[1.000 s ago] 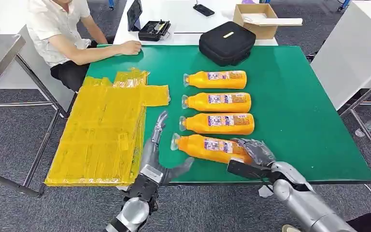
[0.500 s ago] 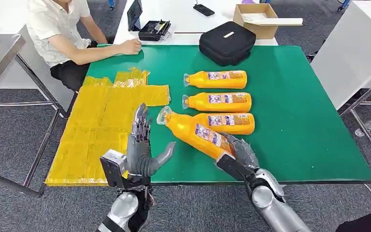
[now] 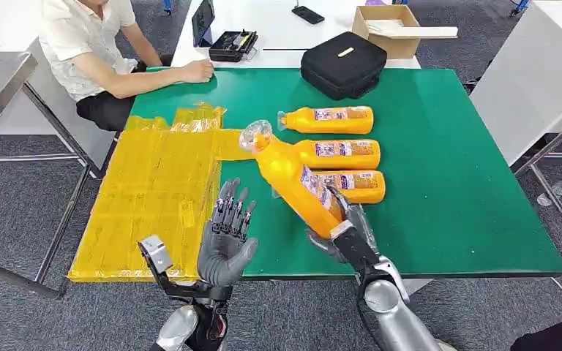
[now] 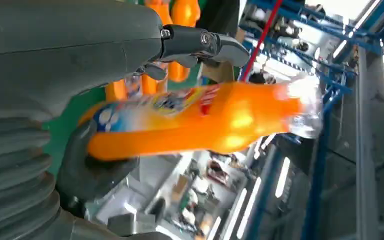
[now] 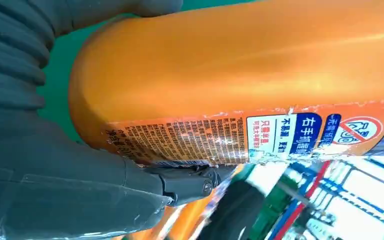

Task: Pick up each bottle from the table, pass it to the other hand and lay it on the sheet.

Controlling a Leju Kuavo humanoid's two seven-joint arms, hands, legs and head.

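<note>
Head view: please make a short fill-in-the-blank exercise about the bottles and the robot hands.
1. The raised bottle is held by the ____ robot hand.
2. ____ bottles lie flat on the green table.
3. The left robot hand holds ____.
4. The sheet is ____ in colour.

Missing words: right; three; nothing; yellow

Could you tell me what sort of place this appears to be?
Probably an office or lab set up for robot trials: a green-topped work table, a white desk with a cardboard box, grey carpet, and a person seated alongside.
</note>
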